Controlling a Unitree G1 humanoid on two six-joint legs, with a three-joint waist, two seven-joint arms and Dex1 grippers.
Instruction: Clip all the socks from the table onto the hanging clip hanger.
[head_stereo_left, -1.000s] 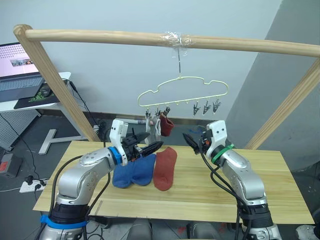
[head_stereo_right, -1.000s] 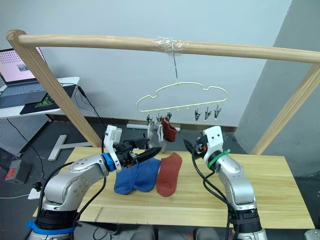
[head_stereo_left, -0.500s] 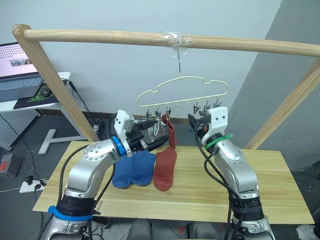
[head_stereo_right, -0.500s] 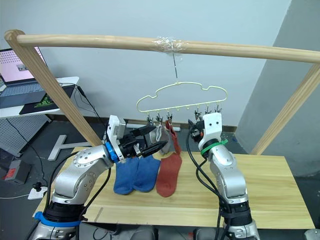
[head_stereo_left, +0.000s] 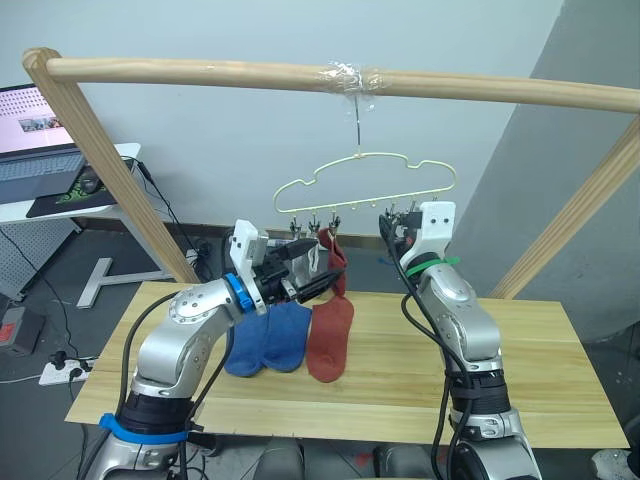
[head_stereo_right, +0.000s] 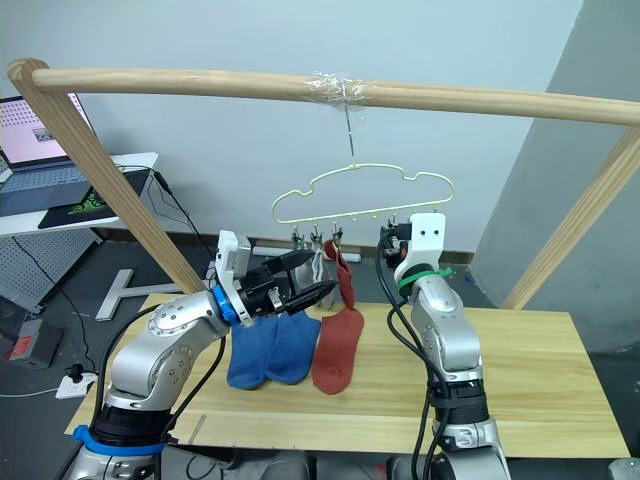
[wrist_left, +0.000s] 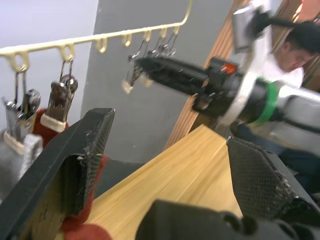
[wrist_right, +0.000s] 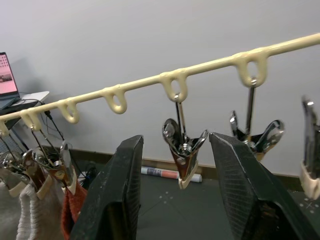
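Left arm: elbow bent, forearm raised toward frame centre; left tool (head_stereo_left: 318, 283) pointing right, its black fingers (wrist_left: 75, 160) spread wide
Right arm: upright right of centre, forearm vertical; right tool (head_stereo_right: 388, 238) held high, pointing left, fingers (wrist_right: 117, 195) parted

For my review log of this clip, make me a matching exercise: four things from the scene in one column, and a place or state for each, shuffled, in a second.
Things:
1. blue socks
2. hanging rust-red sock
3. right gripper
4. clip hanger

Places or states:
A. hooked on the wooden pole, hook wrapped in clear tape
B. lying flat on the table
C. open, fingers either side of an empty clip
D. clipped up beside the grey socks

Pairs: 1-B, 2-D, 3-C, 4-A
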